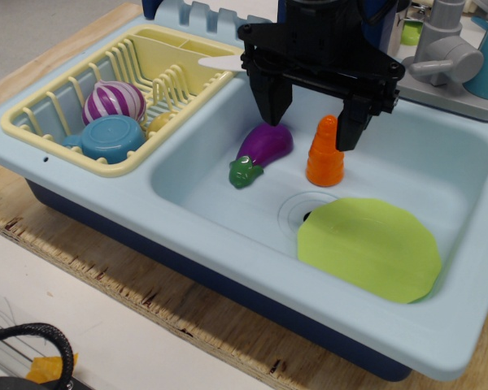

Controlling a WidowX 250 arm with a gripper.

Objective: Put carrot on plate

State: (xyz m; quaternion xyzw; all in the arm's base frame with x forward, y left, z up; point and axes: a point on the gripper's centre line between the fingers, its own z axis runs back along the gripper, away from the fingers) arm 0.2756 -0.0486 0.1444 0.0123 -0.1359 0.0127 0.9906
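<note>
A big light blue toy sink [439, 175] fills most of the frame and sits on a wooden board [106, 260]. Its deep basin is in the middle and right. A pale yellow dish rack [57, 101] sits in the upper left part of the sink.

The black gripper [313, 110] hangs at the top middle. Its two fingers are spread wide apart and hold nothing. One finger is just above the eggplant and the other is right beside the top of the carrot.

The lime-green plate [370, 244] lies flat on the basin floor at the lower right, next to the drain [305, 213].

A gray toy faucet [447, 53] stands at the upper right.

In the rack, a blue bowl [110, 138] lies near a purple and white striped ball [114, 101].

The purple eggplant [264, 145] with a green cap lies in the left part of the basin.

The orange carrot [325, 154] stands upright just right of the eggplant, above the plate in the frame and not on it.
</note>
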